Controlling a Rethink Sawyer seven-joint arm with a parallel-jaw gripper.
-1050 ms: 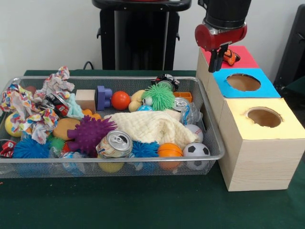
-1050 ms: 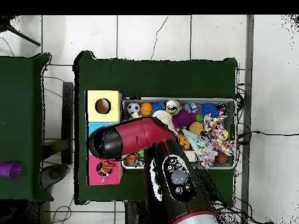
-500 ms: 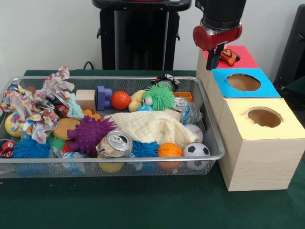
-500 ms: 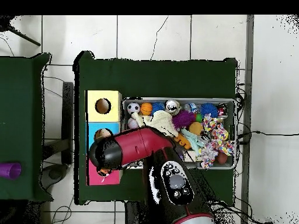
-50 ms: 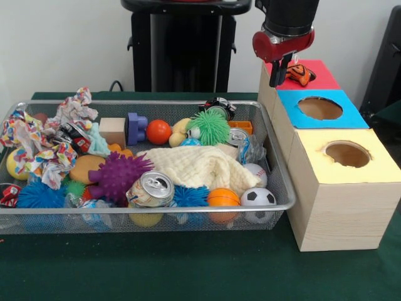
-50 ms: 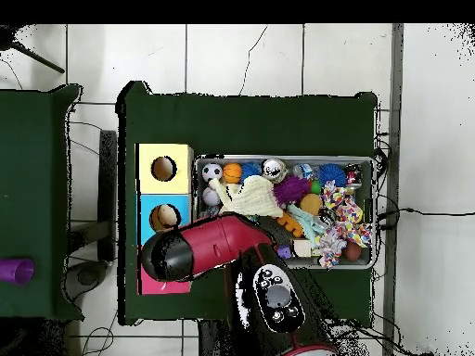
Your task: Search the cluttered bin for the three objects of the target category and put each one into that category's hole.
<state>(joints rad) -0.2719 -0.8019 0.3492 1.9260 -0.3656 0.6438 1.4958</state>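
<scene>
One orange-black toy lies on the red box top beside the claw

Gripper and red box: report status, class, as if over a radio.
Gripper above the red box, holding nothing; fingers closed. Orange-and-black object lies on the red top. Bin full of clutter. Nothing blocks the blue or yellow hole.

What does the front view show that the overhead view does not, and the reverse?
Only the front view shows the gripper and the orange crumpled thing on the red box top; from above the arm covers them. Only the overhead view shows the tiled floor, a second table and a purple thing on it. Both show the bin, the blue box and the yellow box.
</scene>
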